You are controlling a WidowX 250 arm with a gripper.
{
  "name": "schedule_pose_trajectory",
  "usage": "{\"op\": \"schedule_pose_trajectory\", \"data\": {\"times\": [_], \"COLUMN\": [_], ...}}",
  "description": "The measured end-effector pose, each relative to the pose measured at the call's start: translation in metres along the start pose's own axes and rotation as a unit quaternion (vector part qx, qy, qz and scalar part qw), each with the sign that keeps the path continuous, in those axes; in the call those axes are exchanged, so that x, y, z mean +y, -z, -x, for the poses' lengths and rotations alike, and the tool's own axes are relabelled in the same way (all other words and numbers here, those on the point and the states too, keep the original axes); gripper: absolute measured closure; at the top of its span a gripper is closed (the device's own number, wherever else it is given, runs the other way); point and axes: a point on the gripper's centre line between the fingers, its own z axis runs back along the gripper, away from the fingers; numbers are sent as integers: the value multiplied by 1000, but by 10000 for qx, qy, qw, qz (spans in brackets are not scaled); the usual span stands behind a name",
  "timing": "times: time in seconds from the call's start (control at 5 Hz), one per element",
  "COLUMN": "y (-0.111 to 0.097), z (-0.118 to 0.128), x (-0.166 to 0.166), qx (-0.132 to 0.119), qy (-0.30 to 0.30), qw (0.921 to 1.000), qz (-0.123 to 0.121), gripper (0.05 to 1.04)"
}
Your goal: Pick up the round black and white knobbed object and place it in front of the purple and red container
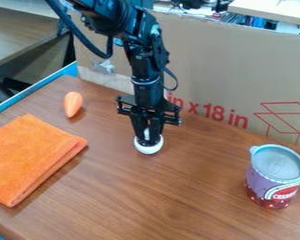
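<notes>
The black gripper (148,138) hangs down over the middle of the wooden table, at the centre of the view. It is shut on a white rounded object (148,148), whose bulging lower part shows below the fingertips and whose narrow pale part shows between them. Whether the object touches the table I cannot tell. To the left of the gripper in the view lies an orange, carrot-like piece (72,104). A folded orange cloth (32,157) lies at the left. On the right stands an upright purple and red can (276,177) with a grey lid.
Behind the arm a tall cardboard panel (231,70) with red print borders the brown table (177,197). A blue edge (33,88) runs along the table's upper left side.
</notes>
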Motion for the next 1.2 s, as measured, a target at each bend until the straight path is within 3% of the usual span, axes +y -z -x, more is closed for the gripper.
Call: {"op": "schedule_pose_trajectory", "data": {"times": [0.4,0.6,0.8,1.0,1.2], "y": [-64,-89,-86,-76,-51], "z": [20,61,104,128,139], "x": [-27,-67,-108,-142,-165], "qx": [-510,-381,-25,114,254], "qy": [363,902,1696,1916,2107], "qw": [9977,9946,9852,9814,9772], "qz": [257,329,240,108,33], "gripper": [833,833,833,833,833]}}
